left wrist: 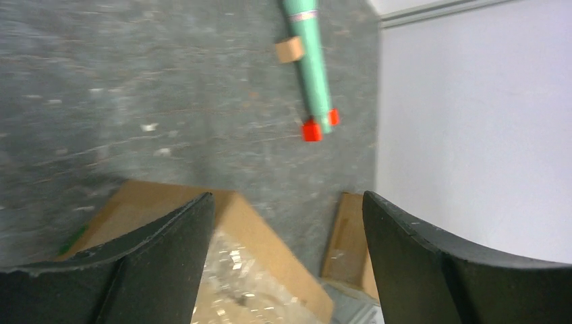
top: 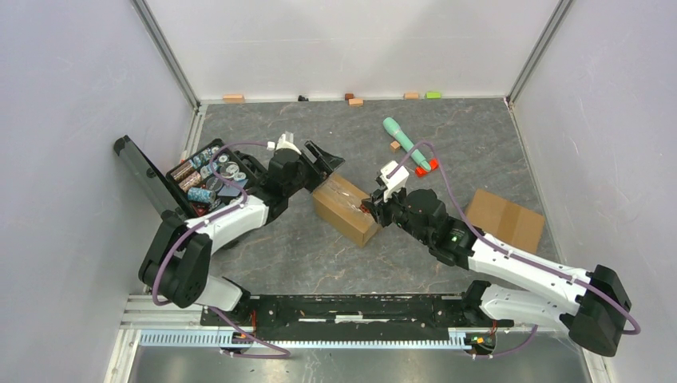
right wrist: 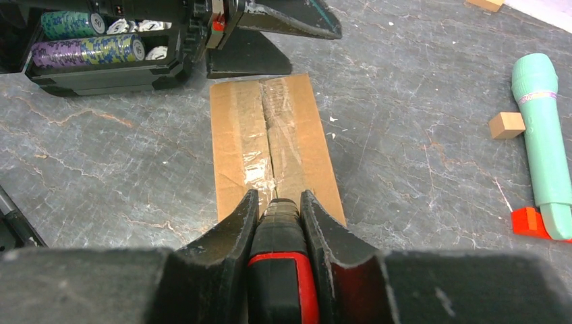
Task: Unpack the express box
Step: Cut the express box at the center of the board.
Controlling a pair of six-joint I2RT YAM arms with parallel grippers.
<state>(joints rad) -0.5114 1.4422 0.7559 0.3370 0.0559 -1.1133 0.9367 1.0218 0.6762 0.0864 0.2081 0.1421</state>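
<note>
Top view is evenly bright: diffuse light, prob. from overhead, w/ only short soft shadows under the arms (top: 239, 215) and beside the cardboard box (top: 345, 209) on the table (top: 319, 259), and the white walls (top: 64, 96) wash out pale. Left wrist view is the poorest, motion-blurred throughout, w/ the green tube (left wrist: 311, 64) smeared and the left claw (left wrist: 288, 197) a dark, soft mass in the fgd. Right wrist view is sharp on the box, w/ glare patches on its clear tape (right wrist: 266, 145), while the right claw (right wrist: 278, 196) and the red-black tool (right wrist: 280, 270) it grips sit close to the lens, shadowed and slightly soft.
</note>
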